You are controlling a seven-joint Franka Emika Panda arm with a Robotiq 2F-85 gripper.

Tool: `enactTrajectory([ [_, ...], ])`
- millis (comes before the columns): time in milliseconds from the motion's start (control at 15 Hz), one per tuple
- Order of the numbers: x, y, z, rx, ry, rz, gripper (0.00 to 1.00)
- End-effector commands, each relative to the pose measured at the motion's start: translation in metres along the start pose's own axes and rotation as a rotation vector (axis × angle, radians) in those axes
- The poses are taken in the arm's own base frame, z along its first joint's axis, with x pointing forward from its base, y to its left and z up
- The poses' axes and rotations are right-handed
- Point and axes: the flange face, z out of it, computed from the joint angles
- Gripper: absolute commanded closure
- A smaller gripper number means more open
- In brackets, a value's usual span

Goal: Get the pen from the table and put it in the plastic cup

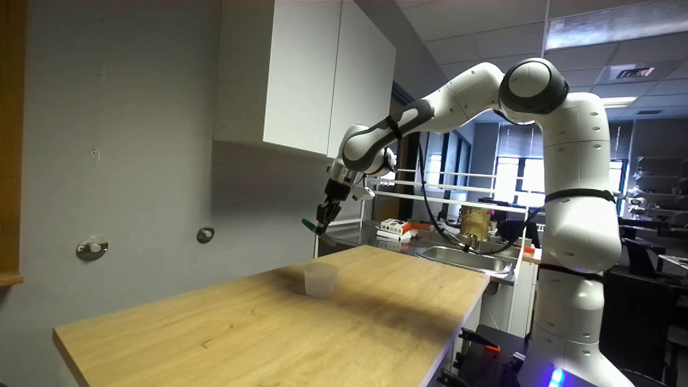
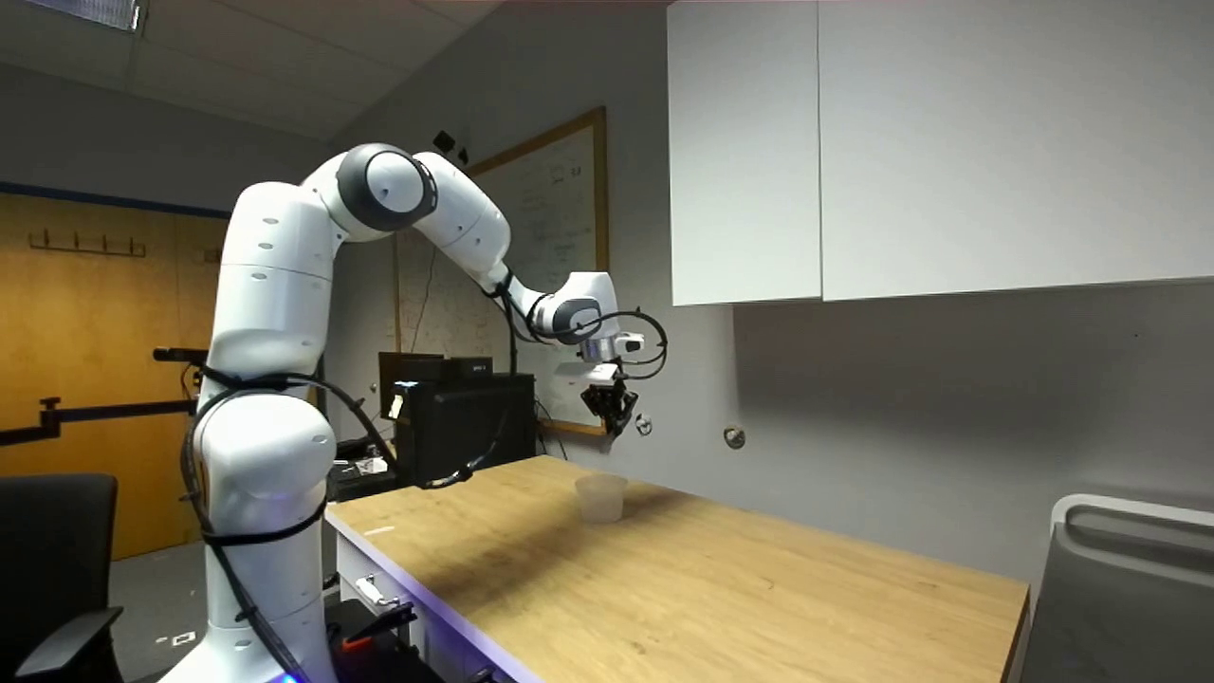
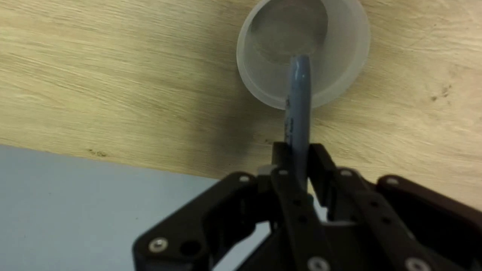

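My gripper (image 3: 299, 154) is shut on the pen (image 3: 299, 94), a grey stick pointing ahead of the fingers. In an exterior view the gripper (image 1: 324, 226) holds the pen tilted, with its green end (image 1: 308, 224) up. The gripper also shows in an exterior view (image 2: 616, 422), where the pen cannot be made out. The translucent plastic cup (image 1: 321, 280) stands upright on the wooden table (image 1: 242, 317), below the gripper; it also shows in an exterior view (image 2: 600, 500). In the wrist view the pen's tip overlaps the opening of the cup (image 3: 348, 49), which looks empty.
A white wall cabinet (image 1: 303, 80) hangs above the table's back side, near the arm. The grey wall (image 3: 75, 210) runs along the table's back edge. A metal sink (image 1: 473, 259) and a cluttered bench lie beyond the table's far end.
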Motion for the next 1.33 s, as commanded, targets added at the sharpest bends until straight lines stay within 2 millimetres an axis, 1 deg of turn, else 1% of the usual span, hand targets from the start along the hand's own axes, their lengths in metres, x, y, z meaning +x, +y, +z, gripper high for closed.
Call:
enactTrajectory([
  [0,0.005,-0.005,0.025,0.023,-0.001,0.056,0.93],
  [267,-0.003,-0.002,0.059,0.040,-0.035,0.083,0.93],
  [400,-0.008,0.002,0.072,0.044,-0.051,0.098,0.93],
  [600,-0.013,0.007,0.086,0.047,-0.071,0.112,0.93],
  [667,-0.014,0.008,0.087,0.045,-0.076,0.114,0.57],
  [733,-0.016,0.009,0.088,0.044,-0.081,0.112,0.57],
  [800,-0.017,0.010,0.088,0.042,-0.081,0.111,0.51],
  [1133,-0.019,0.008,0.081,0.044,-0.076,0.094,0.15],
  [1200,-0.020,0.008,0.079,0.042,-0.071,0.089,0.06],
  [1267,-0.020,0.008,0.078,0.042,-0.073,0.092,0.02],
])
